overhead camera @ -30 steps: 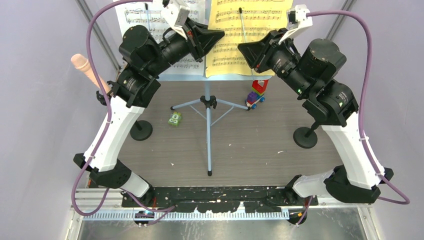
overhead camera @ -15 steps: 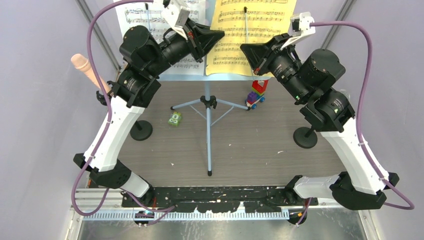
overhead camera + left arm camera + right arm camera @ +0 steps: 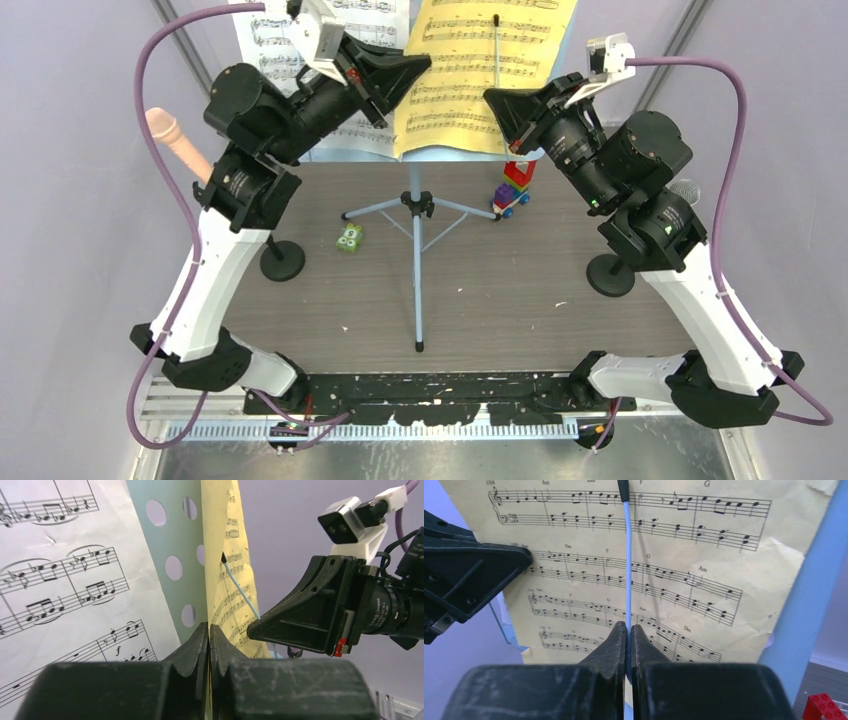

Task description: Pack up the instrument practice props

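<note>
Left hand (image 3: 208, 630) is pinching its fingers together on the left edge of the yellow sheet (image 3: 215, 540). Just left of that edge the rack (image 3: 170, 540) is showing its round holes, and the white sheet (image 3: 65, 580) is lying against it across the left of that frame. Right hand (image 3: 628, 629) is clamping on the thin blue rod (image 3: 627, 555) that is running down the middle of the yellow sheet. In the top view both hands are meeting that sheet at upper centre, the left hand from the left, the right hand from the lower right, and the sheet is sitting askew on the rack. Below it the tripod (image 3: 417, 205) is standing on the middle of the tabletop (image 3: 500, 300). A brick car (image 3: 513, 188) is sitting at the tip of the tripod's right-hand leg, and a green block (image 3: 350, 237) is lying left of the tripod. One black holder (image 3: 283, 260) is standing at the left of the tabletop and a second holder (image 3: 610, 275) at the right. A peach mic (image 3: 175, 138) is sticking up at upper left, its lower end hidden by the left arm.
</note>
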`<state>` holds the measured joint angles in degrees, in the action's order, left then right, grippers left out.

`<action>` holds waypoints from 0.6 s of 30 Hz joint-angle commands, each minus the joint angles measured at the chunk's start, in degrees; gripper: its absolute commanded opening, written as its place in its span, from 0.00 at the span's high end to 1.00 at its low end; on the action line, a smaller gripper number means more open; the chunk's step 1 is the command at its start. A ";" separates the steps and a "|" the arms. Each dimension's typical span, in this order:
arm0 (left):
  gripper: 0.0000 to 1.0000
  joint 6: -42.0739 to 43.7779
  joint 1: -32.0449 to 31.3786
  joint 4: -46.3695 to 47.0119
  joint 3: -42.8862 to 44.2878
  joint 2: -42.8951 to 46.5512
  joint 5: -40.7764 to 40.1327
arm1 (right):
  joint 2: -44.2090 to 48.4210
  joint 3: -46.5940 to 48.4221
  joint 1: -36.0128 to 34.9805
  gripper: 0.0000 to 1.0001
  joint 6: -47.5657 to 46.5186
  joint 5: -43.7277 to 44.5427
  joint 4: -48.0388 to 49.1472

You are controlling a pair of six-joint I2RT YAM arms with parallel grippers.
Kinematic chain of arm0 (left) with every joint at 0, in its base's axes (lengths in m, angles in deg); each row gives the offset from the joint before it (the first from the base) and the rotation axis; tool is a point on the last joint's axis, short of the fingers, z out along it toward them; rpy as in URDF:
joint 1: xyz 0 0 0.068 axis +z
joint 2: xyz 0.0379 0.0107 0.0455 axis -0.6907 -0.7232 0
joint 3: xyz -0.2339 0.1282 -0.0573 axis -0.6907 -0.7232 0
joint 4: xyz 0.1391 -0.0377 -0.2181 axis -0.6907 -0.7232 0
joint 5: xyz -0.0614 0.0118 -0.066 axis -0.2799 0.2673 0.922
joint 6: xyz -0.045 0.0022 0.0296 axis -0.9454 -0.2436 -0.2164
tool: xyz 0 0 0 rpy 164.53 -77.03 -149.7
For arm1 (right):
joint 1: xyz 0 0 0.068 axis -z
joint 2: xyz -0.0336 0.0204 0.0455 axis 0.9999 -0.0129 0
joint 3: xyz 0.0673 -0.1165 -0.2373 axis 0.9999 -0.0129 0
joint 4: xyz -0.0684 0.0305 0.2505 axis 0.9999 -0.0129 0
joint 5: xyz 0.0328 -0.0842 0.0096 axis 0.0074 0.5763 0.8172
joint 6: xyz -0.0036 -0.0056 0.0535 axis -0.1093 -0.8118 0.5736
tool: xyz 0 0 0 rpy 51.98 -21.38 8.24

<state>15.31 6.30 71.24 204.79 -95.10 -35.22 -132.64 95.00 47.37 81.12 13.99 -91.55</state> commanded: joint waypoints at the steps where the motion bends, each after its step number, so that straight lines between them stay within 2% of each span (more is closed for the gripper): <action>1: 0.95 -1.36 0.22 4.25 -0.33 2.84 -0.41 | 2.38 0.10 0.01 1.00 -1.46 1.57 3.64; 18: 0.95 0.67 0.28 4.13 -9.53 12.50 -4.38 | 3.07 -0.83 -0.03 0.99 -2.02 2.05 4.17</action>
<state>14.41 6.30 72.67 196.90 -86.62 -37.10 -131.88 93.85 47.37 80.12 14.23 -90.36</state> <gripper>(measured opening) 0.050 0.070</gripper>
